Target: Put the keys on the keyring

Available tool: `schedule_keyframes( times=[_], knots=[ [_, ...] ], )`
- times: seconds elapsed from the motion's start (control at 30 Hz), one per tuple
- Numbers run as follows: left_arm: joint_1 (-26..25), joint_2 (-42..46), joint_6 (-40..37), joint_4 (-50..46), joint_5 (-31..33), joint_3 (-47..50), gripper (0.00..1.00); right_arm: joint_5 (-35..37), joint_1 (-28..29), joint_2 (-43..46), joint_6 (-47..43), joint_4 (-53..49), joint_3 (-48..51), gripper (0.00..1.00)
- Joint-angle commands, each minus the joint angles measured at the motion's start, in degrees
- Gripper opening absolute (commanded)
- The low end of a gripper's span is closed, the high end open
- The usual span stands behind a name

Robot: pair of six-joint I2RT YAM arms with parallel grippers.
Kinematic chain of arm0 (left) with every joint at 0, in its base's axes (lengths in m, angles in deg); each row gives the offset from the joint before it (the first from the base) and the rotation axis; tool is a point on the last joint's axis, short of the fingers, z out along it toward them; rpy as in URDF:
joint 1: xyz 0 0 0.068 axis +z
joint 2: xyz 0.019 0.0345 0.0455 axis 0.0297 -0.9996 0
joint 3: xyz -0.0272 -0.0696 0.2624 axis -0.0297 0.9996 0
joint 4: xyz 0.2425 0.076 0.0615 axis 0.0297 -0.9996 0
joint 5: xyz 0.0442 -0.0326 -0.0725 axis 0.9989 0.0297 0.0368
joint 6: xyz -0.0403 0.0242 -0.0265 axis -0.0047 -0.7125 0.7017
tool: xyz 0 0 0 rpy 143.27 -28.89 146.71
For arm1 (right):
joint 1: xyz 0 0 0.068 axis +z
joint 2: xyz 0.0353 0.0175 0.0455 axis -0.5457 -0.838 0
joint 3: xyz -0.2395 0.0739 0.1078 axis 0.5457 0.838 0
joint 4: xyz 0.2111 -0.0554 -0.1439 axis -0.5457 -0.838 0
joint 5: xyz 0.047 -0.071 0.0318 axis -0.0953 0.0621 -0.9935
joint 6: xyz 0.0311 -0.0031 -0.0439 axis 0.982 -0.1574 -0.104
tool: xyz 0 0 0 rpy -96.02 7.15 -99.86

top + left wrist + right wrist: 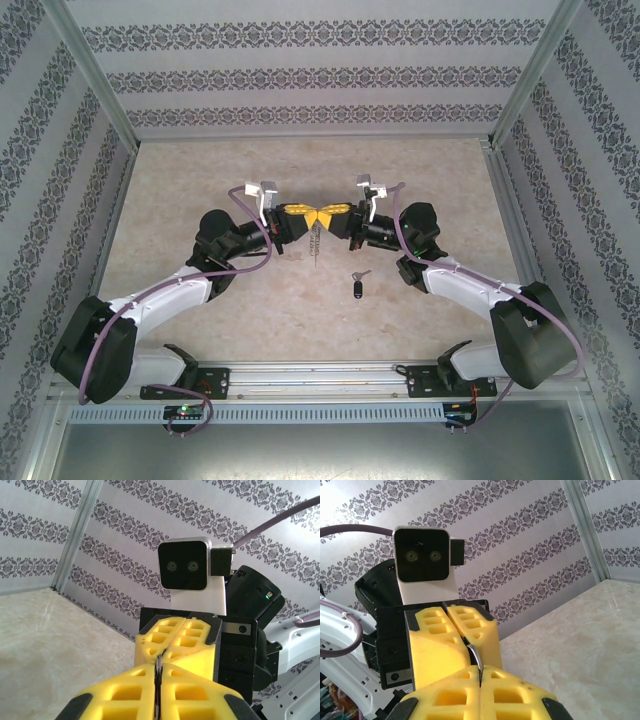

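The two arms met above the middle of the table (200, 170), tip against tip, and both tools were closed tight on the same thing. The left gripper (304, 214) and the right gripper (333, 213) each pinched the keyring (474, 656) from its own side. In the right wrist view a grey curved piece of it showed between the yellow fingers (445, 645), and in the left wrist view it was only a thin dark edge in the closed seam. Its chain (316, 248) hung freely down from the place where the tips met. The key (358, 288) lay flat on the table, on the near side and a little to the right of the grippers, apart from them, and nothing touched it. I judged that the step in hand was the holding and steadying of the loop, and that the key was not yet put on it. The next move would probably call for one gripper to let go, most likely the right one because the key lay on its side, and to take the key by its black head. Where the loop opens was hidden by the fingers, so I could not tell how it should be turned.
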Motion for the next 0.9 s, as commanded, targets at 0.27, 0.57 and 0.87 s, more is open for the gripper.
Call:
schedule_keyframes(
  times=[0.27,0.57,0.87],
  knots=[
    [-0.44,0.14,-2.61,0.97,-4.82,-1.89,0.0,-1.12,-1.07,2.72,-1.56,-2.5,-1.24,0.29],
    [-0.64,3.26,-14.73,-0.51,-4.03,1.02,0.0,9.71,-8.52,21.09,-9.13,-32.54,2.13,0.54],
    [-0.85,0.71,-24.21,-2.73,-6.82,-0.98,0.0,12.72,-9.31,28.06,-10.38,-40.92,5.42,0.56]
  ],
)
